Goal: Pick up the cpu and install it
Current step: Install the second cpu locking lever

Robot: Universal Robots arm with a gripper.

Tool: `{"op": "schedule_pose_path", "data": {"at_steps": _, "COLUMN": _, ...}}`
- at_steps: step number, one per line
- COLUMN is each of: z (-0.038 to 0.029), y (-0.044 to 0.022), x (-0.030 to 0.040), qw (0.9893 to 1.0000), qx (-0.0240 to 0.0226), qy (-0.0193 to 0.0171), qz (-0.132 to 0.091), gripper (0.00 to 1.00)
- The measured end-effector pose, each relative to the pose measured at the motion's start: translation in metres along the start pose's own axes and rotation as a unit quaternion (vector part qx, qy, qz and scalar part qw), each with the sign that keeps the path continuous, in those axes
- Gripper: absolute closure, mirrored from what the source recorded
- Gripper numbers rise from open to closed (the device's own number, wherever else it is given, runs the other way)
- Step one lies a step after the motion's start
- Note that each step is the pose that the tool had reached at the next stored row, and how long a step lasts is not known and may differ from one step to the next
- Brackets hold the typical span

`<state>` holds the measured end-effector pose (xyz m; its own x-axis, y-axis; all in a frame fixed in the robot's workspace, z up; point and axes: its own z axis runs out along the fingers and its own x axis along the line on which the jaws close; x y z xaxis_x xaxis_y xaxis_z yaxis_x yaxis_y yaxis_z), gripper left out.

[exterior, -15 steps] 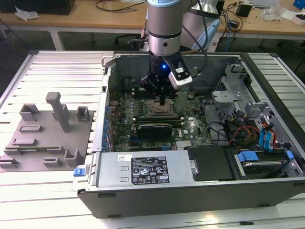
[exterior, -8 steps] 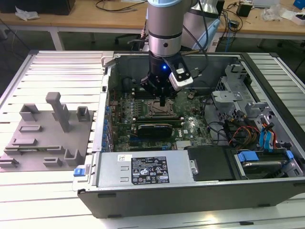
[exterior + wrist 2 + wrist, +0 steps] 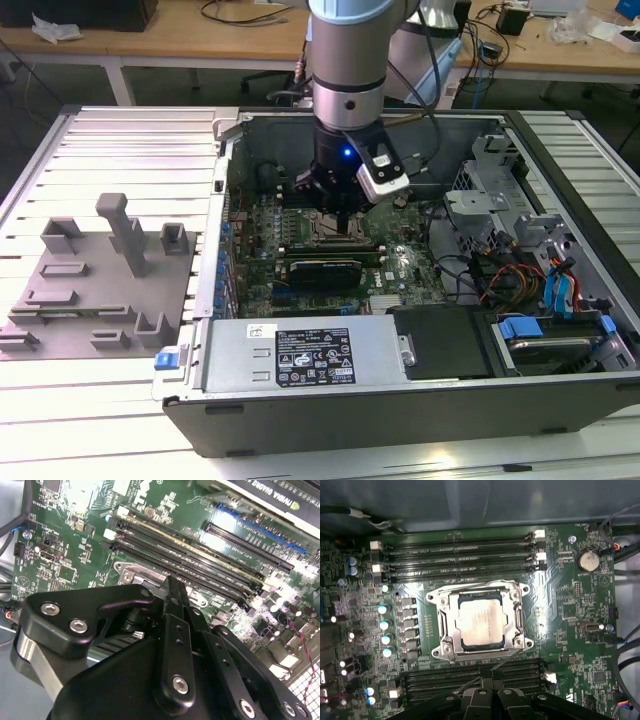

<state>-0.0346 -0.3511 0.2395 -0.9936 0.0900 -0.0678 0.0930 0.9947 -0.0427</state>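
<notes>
Hand above cpu, seemingly seated in socket.

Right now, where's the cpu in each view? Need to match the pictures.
Exterior view: the cpu is too small to make out; the pincer hangs over the silver socket frame, mid-board.
First wrist view: the cpu lies inside the socket frame, between two banks of memory slots.
Second wrist view: hidden behind the pincer; a frame corner peeks out.
Shared landmark: the socket frame.
</notes>
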Motion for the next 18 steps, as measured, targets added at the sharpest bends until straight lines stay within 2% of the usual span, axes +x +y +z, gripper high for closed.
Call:
{"op": "schedule_pose_path", "data": {"at_steps": 4, "z": 0.0000, "y": -0.0004, "x": 0.0002, "qw": 1.0000, "qx": 0.0000, "qy": 0.0000, "qz": 0.000, "gripper": 0.89}}
{"op": "schedule_pose_path", "data": {"at_steps": 11, "z": 0.0019, "y": -0.0011, "x": 0.0085, "qw": 1.0000, "qx": -0.0030, "qy": -0.0012, "qz": 0.000, "gripper": 0.89}}
{"op": "schedule_pose_path", "data": {"at_steps": 18, "z": 0.0057, "y": -0.0012, "x": 0.0123, "qw": 1.0000, "qx": -0.0051, "qy": -0.0010, "qz": 0.000, "gripper": 0.89}}
